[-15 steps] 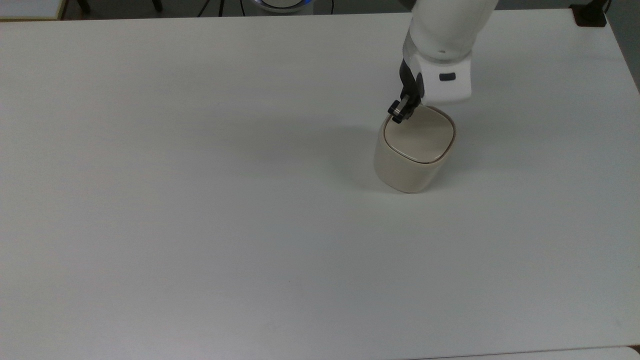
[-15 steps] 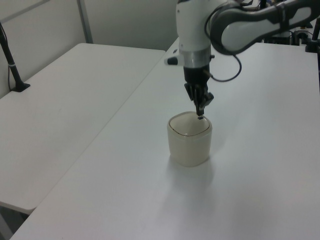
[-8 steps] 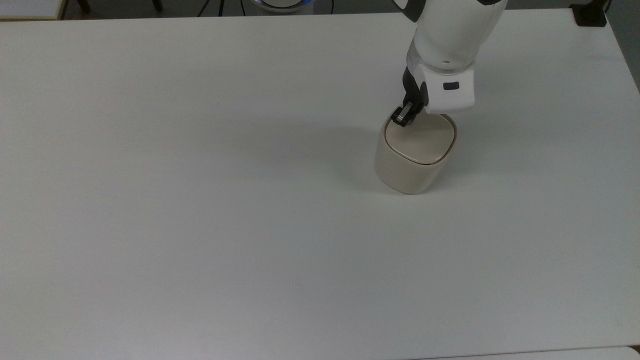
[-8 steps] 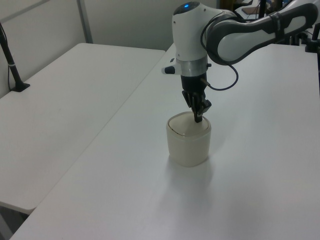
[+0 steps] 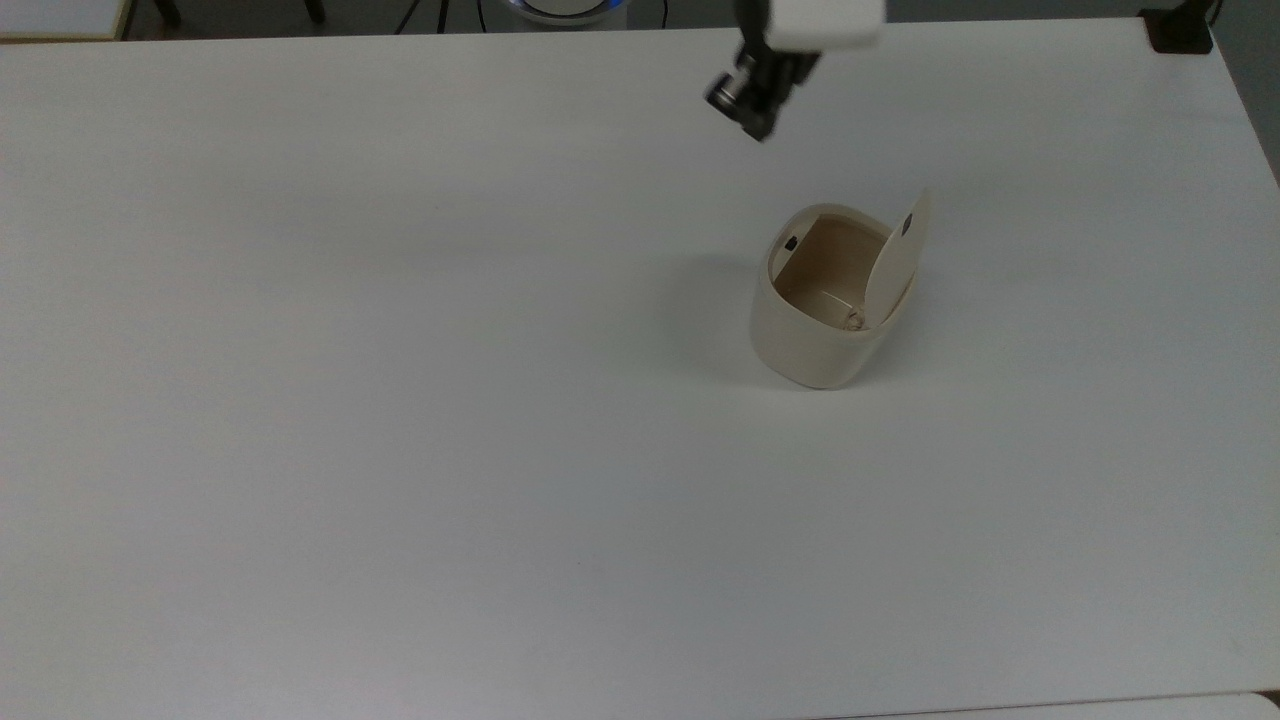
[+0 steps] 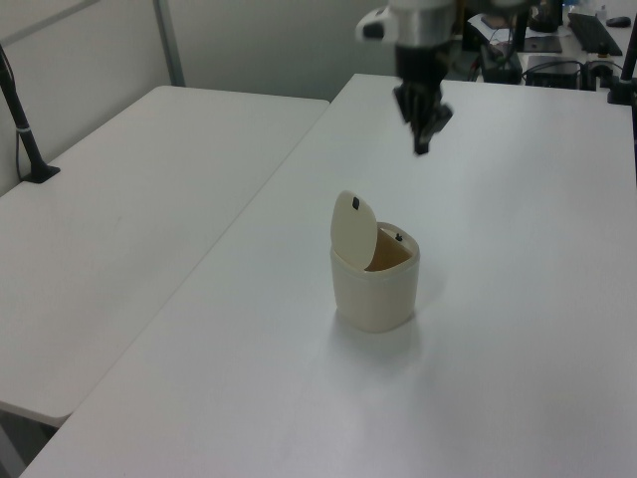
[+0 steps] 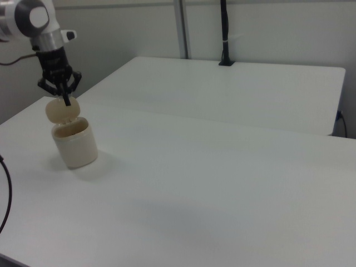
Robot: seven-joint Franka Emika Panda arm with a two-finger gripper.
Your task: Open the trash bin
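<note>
The cream-beige trash bin stands on the white table toward the top view's right. Its lid is swung up on edge at the top view's right side of the rim, so the brown inside shows. A small black button sits at the rim corner opposite the lid. My gripper hangs in the air above the table, up and to the left of the bin in the top view. It is well apart from the bin, fingers together, holding nothing. In the left view the gripper hangs high above the bin. In the right view the gripper overlaps the lid.
The white table spreads wide around the bin. A second white table adjoins it on the left view's left, with a black clamped post. Another black clamp sits at the top view's far right corner.
The bin's lid has sprung from flat shut to standing open. My gripper has lifted off the rim corner and risen away from the bin.
</note>
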